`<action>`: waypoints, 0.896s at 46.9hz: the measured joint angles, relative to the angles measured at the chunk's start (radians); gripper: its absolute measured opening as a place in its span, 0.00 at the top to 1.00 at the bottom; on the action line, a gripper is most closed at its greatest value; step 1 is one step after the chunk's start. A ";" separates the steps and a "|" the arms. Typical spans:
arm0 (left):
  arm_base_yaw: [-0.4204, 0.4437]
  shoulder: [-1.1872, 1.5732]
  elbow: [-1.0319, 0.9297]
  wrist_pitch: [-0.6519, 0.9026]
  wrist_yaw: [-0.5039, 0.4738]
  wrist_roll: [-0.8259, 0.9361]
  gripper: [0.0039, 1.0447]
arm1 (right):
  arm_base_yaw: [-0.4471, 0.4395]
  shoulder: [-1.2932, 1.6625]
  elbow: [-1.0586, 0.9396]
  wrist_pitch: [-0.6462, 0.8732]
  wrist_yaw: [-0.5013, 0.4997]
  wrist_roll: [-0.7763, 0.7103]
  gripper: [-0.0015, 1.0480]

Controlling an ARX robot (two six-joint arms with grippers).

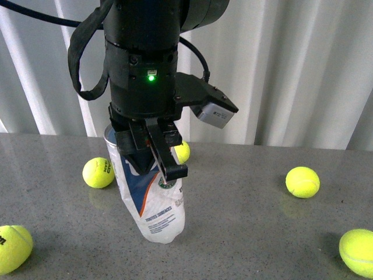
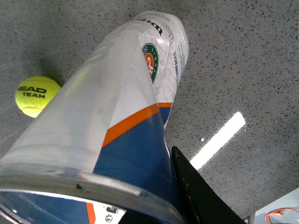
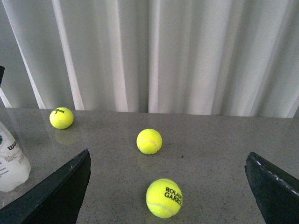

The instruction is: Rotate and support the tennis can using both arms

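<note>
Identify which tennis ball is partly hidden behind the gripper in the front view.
The ball just behind the tennis can, peeking out right of the left gripper, which covers its left edge. The other four lie fully clear of it.

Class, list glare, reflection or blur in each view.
Front view: green light glows; balls reflect faintly in the table. Left wrist view: glare streak on the table; can's near rim blurred. Right wrist view: fingers dark, soft-edged.
</note>
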 joint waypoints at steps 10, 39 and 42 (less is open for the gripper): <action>-0.001 0.000 -0.027 0.010 0.034 0.011 0.97 | 0.000 0.000 0.000 0.000 0.000 0.000 0.07; -0.008 -0.009 0.019 0.001 0.097 -0.024 0.08 | 0.000 0.000 0.000 0.000 0.000 0.000 0.07; -0.006 -0.022 0.013 0.014 0.109 -0.037 0.05 | 0.000 0.000 0.000 0.000 0.000 0.000 0.07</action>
